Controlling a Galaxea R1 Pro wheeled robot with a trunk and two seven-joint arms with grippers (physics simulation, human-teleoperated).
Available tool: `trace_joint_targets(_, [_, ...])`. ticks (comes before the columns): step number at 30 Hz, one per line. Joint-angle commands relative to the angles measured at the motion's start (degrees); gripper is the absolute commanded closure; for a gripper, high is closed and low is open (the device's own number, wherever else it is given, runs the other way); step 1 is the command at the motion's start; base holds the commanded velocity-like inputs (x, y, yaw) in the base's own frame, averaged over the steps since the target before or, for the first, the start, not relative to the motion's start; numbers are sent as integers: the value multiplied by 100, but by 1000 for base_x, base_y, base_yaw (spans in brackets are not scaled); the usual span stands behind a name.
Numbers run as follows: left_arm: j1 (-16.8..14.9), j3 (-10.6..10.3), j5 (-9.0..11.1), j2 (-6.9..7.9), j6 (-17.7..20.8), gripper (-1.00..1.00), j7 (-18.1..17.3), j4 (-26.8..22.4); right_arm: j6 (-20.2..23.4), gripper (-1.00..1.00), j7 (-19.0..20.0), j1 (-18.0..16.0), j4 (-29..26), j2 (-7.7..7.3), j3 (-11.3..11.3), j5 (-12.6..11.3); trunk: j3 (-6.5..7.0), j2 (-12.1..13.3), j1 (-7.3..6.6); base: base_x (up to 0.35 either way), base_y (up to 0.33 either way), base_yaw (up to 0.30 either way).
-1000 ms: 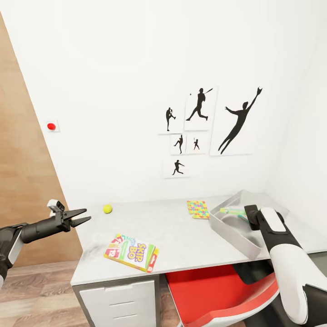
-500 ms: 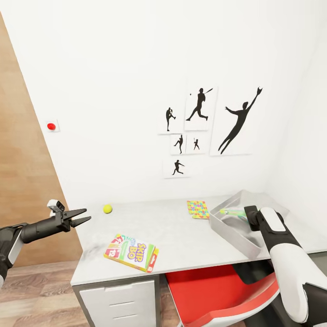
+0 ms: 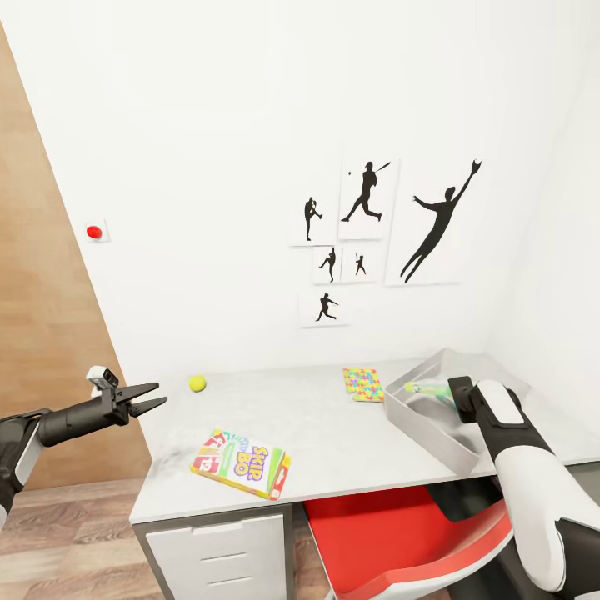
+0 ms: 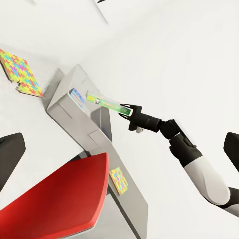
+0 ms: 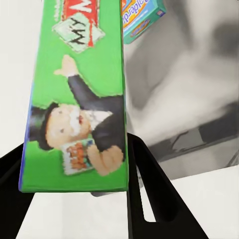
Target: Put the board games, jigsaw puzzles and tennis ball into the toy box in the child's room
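While nothing has moved, right gripper (image 4: 130,110) holds its game (image 5: 79,94) over the box (image 3: 433,433).
Release pending; left gripper (image 3: 148,398) stays open, empty.

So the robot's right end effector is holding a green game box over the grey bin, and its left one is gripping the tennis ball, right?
Not quite. The left end effector is open and empty, off the table's edge; the tennis ball lies apart from it on the table, as the head view shows. The right end effector does hold the green game box over the grey bin.
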Motion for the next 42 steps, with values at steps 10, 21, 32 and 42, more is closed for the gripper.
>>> trace_joint_targets(10, [-2,1,-2,1,61,-100,-23,0,5,100,-22,0,11,-75,2,485,-6,-7,3,21,0,0])
trace_joint_targets(21, [-2,1,-6,1,61,-100,-23,0,-134,100,250,0,160,-79,0,529,-6,-7,3,78,0,0])
trace_joint_targets(32, [-2,1,-3,1,61,-100,-23,0,-129,100,258,-6,180,-86,2,530,-6,-7,3,36,0,0])
trace_joint_targets(42, [-2,1,-3,1,61,-100,-23,0,-77,100,252,-12,188,-81,0,530,-6,-7,3,7,0,0])
